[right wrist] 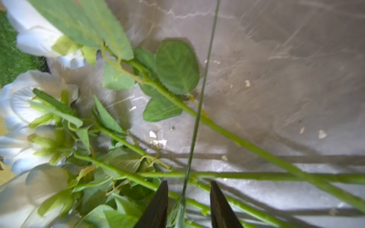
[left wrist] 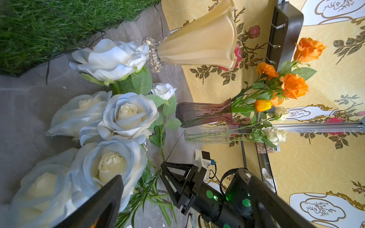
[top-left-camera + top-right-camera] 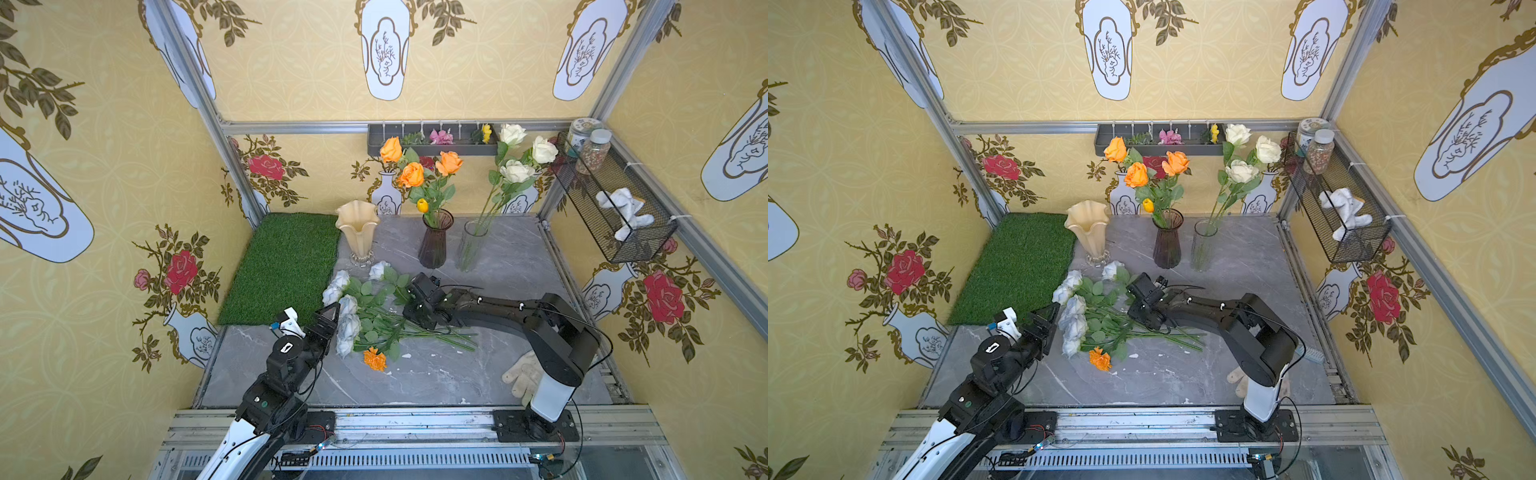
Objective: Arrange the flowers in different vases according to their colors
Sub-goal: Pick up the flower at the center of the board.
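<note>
Six pale blue-white roses (image 3: 348, 305) and one orange marigold (image 3: 375, 359) lie flat near the cream-amber vase (image 3: 358, 226), blooms nearest it, stems trailing away. On your right gripper (image 1: 188, 183) the fingers (image 1: 158, 205) stand partly apart astride a thin green stem (image 1: 199, 110), with gaps on either side. Your left gripper (image 3: 331, 313) gapes wide, empty, by the blooms.

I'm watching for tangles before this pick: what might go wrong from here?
The right claw straddles a thin stem that crosses the rose stems, so it may pinch or drag a rose along. The cream vase stands close to the flower pile; a swinging stem might tip it.
</note>
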Controlling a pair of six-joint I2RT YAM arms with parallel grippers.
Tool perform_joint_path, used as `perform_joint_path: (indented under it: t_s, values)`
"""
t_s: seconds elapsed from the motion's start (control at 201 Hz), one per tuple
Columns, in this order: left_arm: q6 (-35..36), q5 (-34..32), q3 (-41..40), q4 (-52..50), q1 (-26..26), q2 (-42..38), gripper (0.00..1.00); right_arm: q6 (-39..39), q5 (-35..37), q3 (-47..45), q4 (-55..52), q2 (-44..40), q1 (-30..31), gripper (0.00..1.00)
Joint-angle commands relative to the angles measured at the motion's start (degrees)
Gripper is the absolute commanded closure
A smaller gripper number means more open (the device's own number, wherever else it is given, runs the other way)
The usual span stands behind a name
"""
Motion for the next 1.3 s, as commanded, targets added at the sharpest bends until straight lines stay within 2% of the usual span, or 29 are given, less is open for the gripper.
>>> perform_joint_path:
  t_s: [0.0,0.269,0.478,0.747,0.921,1.076,1.295]
  values:
    - [0.87,-0.18,-0.4,-0.06,0.02,-0.26,0.0,0.48,1.31,0.76,2.38,1.03,-0.25,0.64]
    - [0.94,-0.23,-0.4,-0.01,0.04,-0.21,0.0,1.86,0.32,1.54,4.73,3.64,0.14,0.76]
    - [0.87,-0.32,-0.45,-0.09,0.04,-0.24,0.0,3.87,0.78,-0.37,6.03,3.15,0.79,0.79]
    - [0.87,-0.23,-0.44,-0.13,0.04,-0.16,0.0,6.32,4.69,-3.95,6.0,-3.14,0.37,1.0]
    - [0.78,0.28,-0.15,-0.23,0.02,-0.16,0.0,9.56,4.17,-5.32,6.74,-7.58,-1.24,1.0]
    - [2.13,2.13,0.78,-0.37,0.04,-0.7,0.0,15.44,4.35,-7.07,9.99,-12.56,-2.52,1.0]
    - [4.06,7.97,2.02,3.3,-0.29,-2.41,0.0,20.69,10.19,-7.33,11.17,-19.59,-3.01,1.0]
